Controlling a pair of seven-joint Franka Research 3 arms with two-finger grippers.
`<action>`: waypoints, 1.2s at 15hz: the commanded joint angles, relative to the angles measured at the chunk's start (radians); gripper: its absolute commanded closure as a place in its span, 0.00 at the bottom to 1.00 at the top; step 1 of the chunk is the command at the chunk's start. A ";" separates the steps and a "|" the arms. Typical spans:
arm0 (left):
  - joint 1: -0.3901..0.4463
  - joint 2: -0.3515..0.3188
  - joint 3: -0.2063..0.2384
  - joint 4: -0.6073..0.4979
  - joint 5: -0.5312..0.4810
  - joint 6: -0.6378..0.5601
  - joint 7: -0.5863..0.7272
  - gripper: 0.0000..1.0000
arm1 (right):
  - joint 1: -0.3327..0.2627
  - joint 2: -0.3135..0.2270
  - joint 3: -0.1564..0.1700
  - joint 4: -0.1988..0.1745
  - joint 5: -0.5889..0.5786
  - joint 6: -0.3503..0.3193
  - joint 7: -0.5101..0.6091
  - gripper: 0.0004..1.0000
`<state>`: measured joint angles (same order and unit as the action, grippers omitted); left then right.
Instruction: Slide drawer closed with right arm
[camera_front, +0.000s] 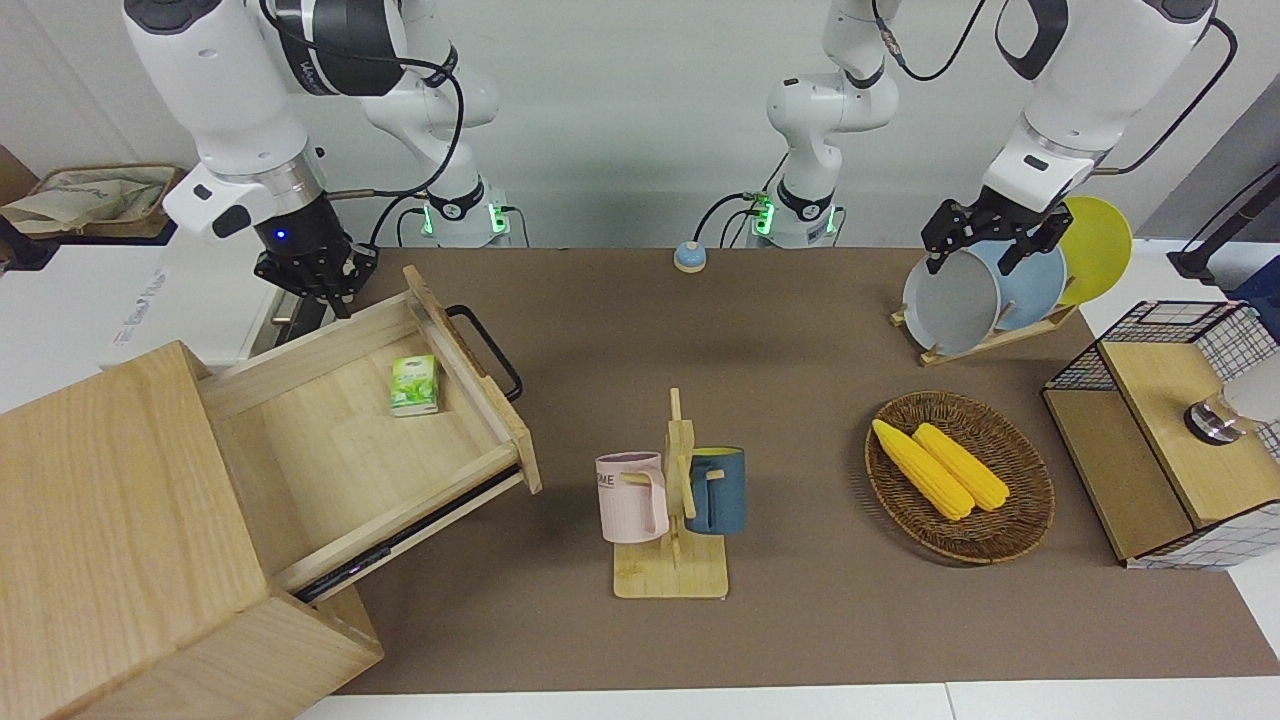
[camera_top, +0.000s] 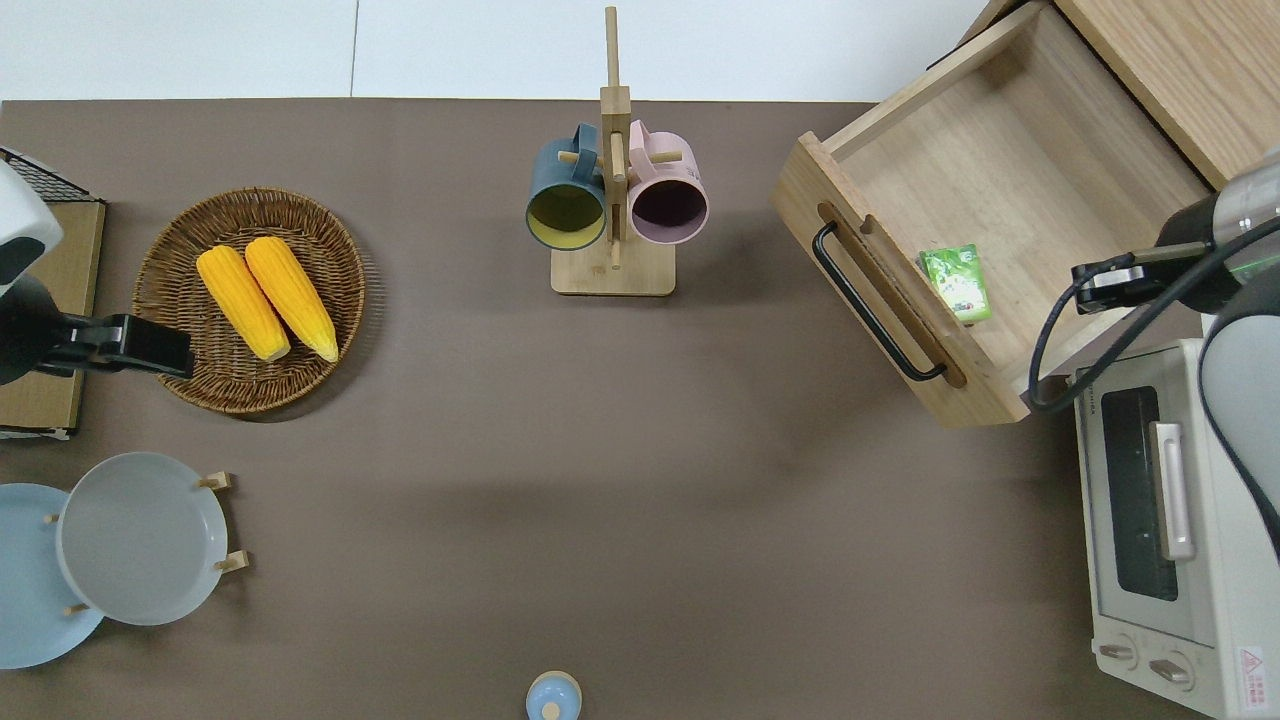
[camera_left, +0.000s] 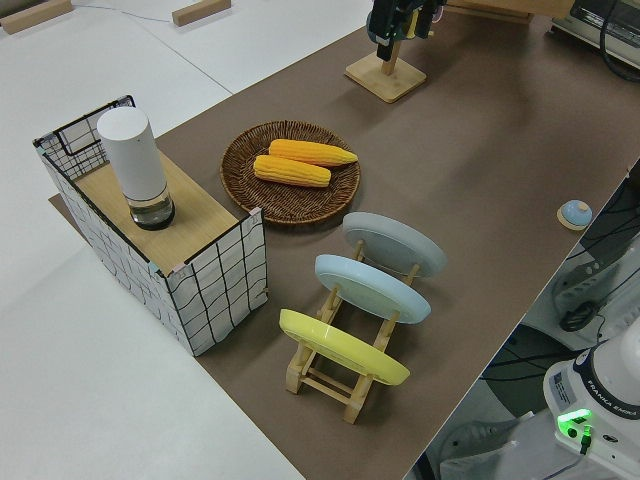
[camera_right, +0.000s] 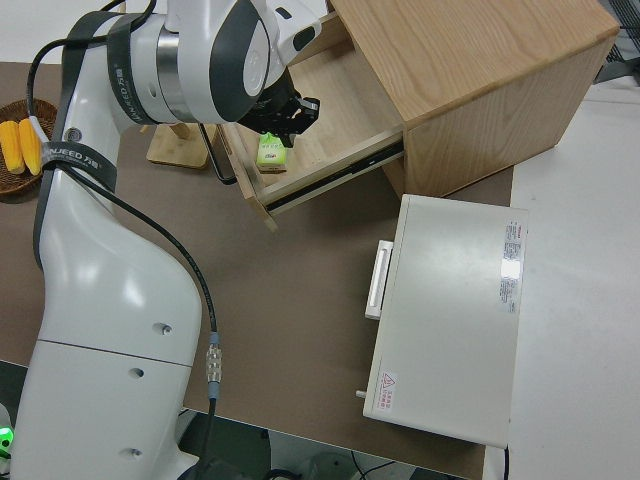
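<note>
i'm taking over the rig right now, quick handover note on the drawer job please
Right gripper: jaws shut, holding nothing, over the drawer's side wall nearest the robots, by the white oven.
Left arm: parked.
Drawer: pulled well out of the cabinet, black handle free, a green packet lying inside by the drawer front.
Done: nothing on the drawer; it is fully open.
Left: bring the right gripper round to the drawer front and push it in until flush.
</note>
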<state>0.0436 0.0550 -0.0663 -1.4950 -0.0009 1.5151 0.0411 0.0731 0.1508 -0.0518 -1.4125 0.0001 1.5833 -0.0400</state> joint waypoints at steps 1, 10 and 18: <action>-0.007 -0.004 0.000 0.010 0.018 -0.018 -0.010 0.01 | 0.029 0.001 0.021 0.062 0.021 -0.048 0.148 1.00; -0.007 -0.004 0.000 0.010 0.018 -0.018 -0.010 0.01 | 0.305 0.013 0.027 0.095 0.029 -0.035 0.801 1.00; -0.007 -0.004 0.000 0.009 0.018 -0.018 -0.010 0.01 | 0.381 0.093 0.023 0.090 0.031 -0.017 1.138 1.00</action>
<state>0.0436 0.0550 -0.0663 -1.4950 -0.0009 1.5151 0.0411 0.4516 0.2035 -0.0193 -1.3346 0.0019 1.5504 0.9989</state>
